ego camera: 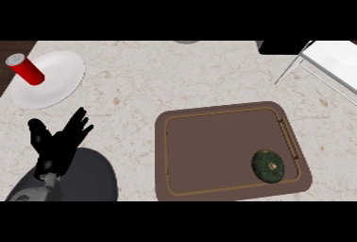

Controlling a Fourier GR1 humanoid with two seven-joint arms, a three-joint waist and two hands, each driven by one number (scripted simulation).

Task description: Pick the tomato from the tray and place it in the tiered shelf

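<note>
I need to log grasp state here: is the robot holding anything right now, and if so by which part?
Nothing is held. The left hand is open at the lower left, fingers up, and the dark green tomato lies untouched in the tray. The right hand is not in view.

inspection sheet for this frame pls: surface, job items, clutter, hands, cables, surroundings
Surface: pale marbled counter.
Job's things: brown tray at lower right; one dark green round item lies in its right near corner, looking unlike a red tomato. White tiered shelf at upper right, only partly in view.
Clutter: white plate at upper left, with a red can standing on its left part.
Hands: left hand open, fingers up, resting at lower left; right hand not in view.
Cables: nothing seen.
Surroundings: dark strip beyond the counter's left edge; grey object at the top edge, too cut off to identify.
</note>
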